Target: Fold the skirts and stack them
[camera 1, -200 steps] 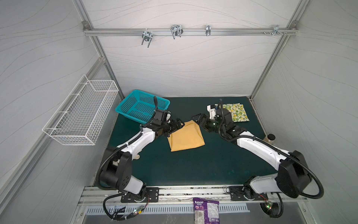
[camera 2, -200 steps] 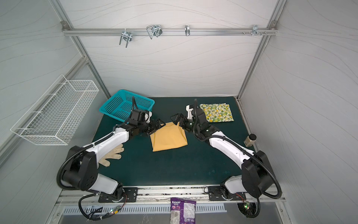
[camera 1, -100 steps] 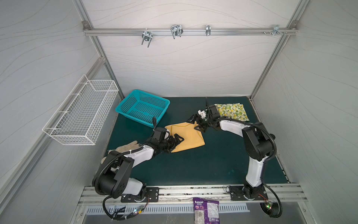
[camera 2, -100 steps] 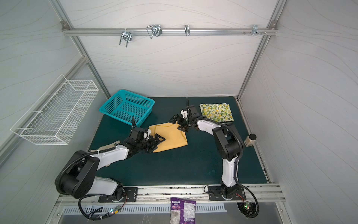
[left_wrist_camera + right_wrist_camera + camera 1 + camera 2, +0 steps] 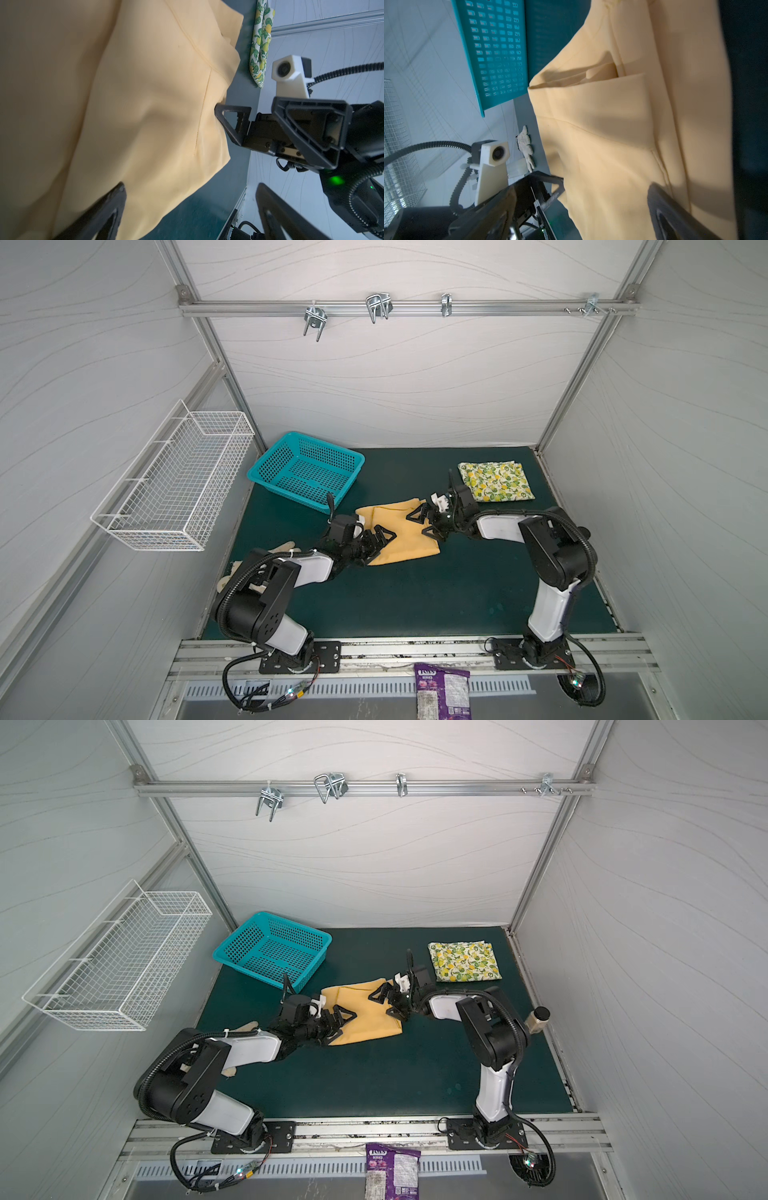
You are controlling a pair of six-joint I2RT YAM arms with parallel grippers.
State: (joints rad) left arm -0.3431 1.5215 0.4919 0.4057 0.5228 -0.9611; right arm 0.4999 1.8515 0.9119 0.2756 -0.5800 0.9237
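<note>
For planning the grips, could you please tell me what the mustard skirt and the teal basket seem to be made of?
Mustard skirt: seemingly smooth, matte woven cloth; soft creases and stitched seams show. Teal basket: apparently rigid moulded plastic, faintly glossy, with a regular perforated grid.

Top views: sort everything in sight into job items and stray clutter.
Job items: mustard skirt, lemon-print skirt.
Stray clutter: teal basket, wire basket, beige glove, cream bottle, purple snack packet.
</note>
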